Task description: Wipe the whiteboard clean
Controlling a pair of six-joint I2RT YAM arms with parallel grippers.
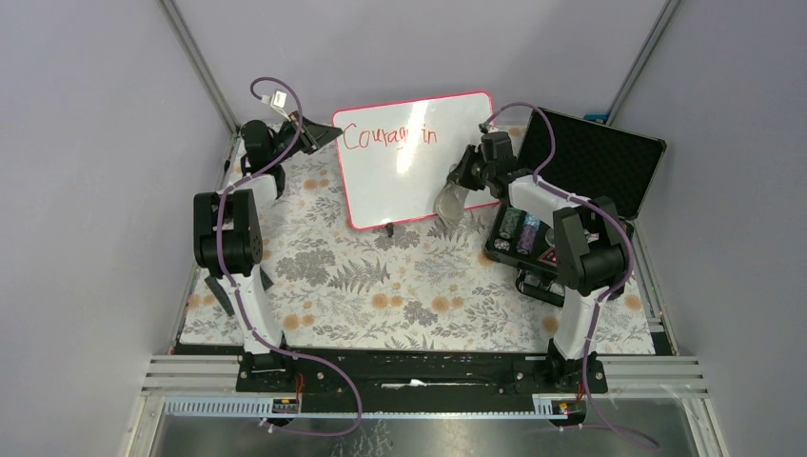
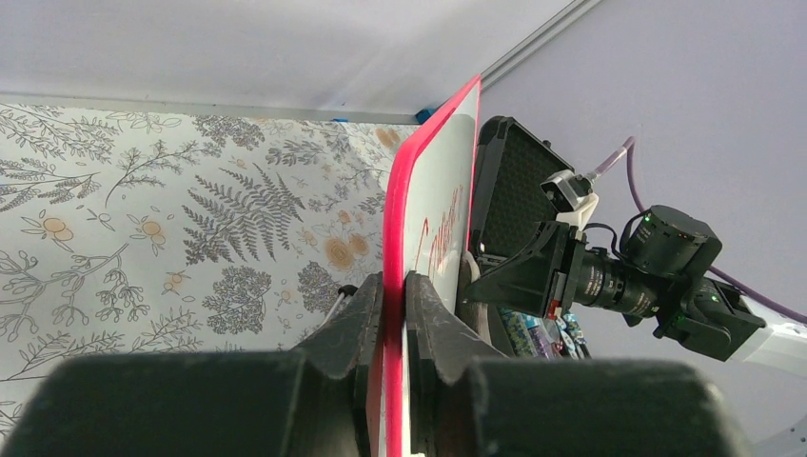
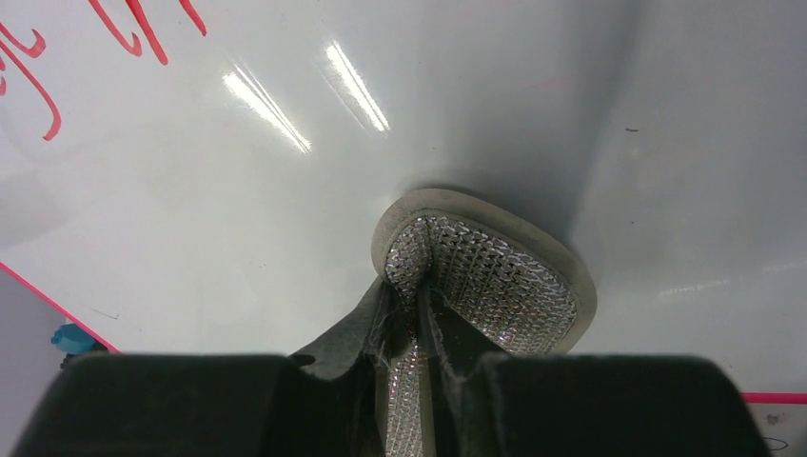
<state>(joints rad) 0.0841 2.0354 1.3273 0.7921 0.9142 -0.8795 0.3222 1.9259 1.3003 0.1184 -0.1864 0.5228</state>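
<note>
Floral-print surface [image 1: 381, 295], grey walls. Glossy white rectangular whiteboard with pink-red frame [image 1: 400, 181] stands tilted at far centre, with red handwriting [image 1: 390, 135] along its top. The left gripper [image 2: 392, 286] has its jaws clenched on the board's left edge. The right gripper [image 3: 419, 309] has its jaws grasping a silver-grey textured eraser pad [image 3: 495, 276], which lies against the board's lower right. Open black foam-lined case [image 1: 590, 157] just right of the board.

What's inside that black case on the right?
The case has a foam-lined lid standing open. In its base lie a few small items, too small to identify. The right arm covers the rest.
</note>
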